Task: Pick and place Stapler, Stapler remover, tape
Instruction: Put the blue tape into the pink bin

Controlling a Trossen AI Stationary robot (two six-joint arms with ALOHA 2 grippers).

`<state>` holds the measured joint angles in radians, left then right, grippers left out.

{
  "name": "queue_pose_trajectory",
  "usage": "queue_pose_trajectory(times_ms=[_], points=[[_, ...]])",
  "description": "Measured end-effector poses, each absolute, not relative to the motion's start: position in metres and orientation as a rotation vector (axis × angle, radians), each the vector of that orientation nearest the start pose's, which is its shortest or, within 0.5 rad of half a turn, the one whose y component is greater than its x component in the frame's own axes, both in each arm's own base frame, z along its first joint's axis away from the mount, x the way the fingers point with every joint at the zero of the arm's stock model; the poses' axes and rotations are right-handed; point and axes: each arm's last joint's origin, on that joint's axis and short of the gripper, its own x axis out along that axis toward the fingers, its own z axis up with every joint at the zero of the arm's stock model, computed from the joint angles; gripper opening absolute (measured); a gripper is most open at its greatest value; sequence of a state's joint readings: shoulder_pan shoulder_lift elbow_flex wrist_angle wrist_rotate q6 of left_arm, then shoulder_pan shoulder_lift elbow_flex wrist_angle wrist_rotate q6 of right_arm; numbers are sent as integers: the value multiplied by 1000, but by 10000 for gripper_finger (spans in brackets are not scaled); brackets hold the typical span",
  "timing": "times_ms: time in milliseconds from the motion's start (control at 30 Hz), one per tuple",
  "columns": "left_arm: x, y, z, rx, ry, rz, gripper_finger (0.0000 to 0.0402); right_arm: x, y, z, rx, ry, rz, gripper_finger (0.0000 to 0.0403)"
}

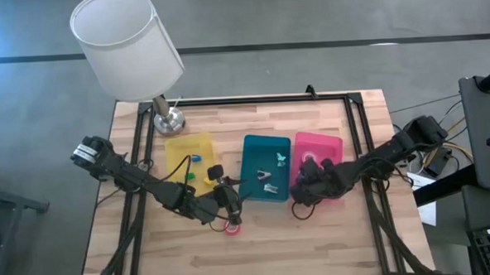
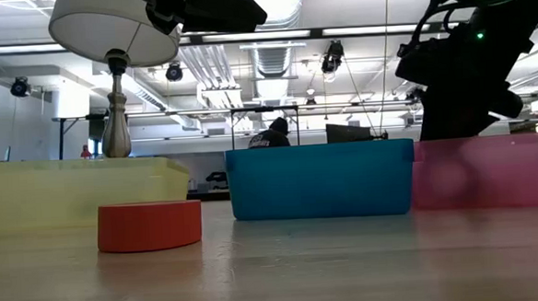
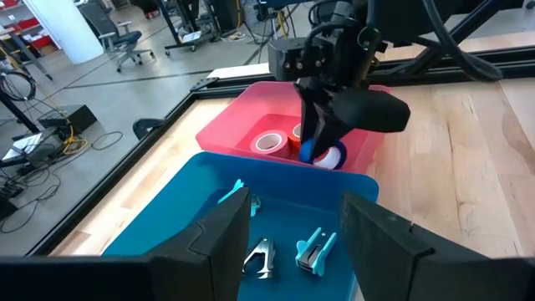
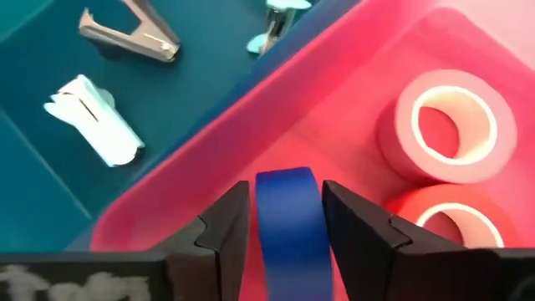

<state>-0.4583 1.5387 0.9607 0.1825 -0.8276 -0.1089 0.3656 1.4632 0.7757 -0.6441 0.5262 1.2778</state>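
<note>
Over the pink tray (image 1: 335,142) I have the right gripper (image 4: 286,219) clamped on the blue tape roll (image 4: 289,224), held on edge between its two dark fingers just above the tray's floor. Beside it in the same tray lie a pink tape roll (image 4: 451,124) and a red tape roll (image 4: 456,226), flat and touching each other. Across the tray wall, the teal tray (image 1: 254,145) holds a grey staple remover (image 4: 129,35), a white one (image 4: 94,121) and a pale blue one (image 4: 280,25), all apart from each other. A blurred white marking runs along the gripper body at the edge of the right wrist view; I cannot read it.

My left gripper (image 3: 288,238) hangs over the near end of the teal tray with its fingers spread apart and nothing between them. A fourth roll, red (image 2: 149,225), lies flat on the wooden table (image 1: 315,234) in front of the trays, near the left gripper. The yellow tray (image 1: 179,149) sits left of the teal one, with small items I cannot identify, and a lamp (image 1: 129,47) stands behind it.
</note>
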Motion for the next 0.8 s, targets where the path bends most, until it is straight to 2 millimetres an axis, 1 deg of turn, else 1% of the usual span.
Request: queue_pose_trajectory(times_ms=[233, 400, 467, 533, 667, 800], points=[[305, -127, 250, 132, 297, 381, 186, 232, 74, 160, 498, 930, -810, 181], [305, -127, 250, 136, 303, 381, 186, 226, 75, 166, 559, 1044, -764, 189], [305, -127, 250, 136, 303, 381, 186, 222, 75, 171, 593, 1068, -799, 186], [305, -127, 250, 136, 303, 381, 186, 216, 72, 172, 604, 1078, -872, 181], [305, -127, 250, 135, 302, 381, 186, 208, 67, 171, 586, 1043, -1000, 169], [305, -127, 250, 135, 302, 381, 186, 208, 66, 170, 580, 1019, -1019, 161]])
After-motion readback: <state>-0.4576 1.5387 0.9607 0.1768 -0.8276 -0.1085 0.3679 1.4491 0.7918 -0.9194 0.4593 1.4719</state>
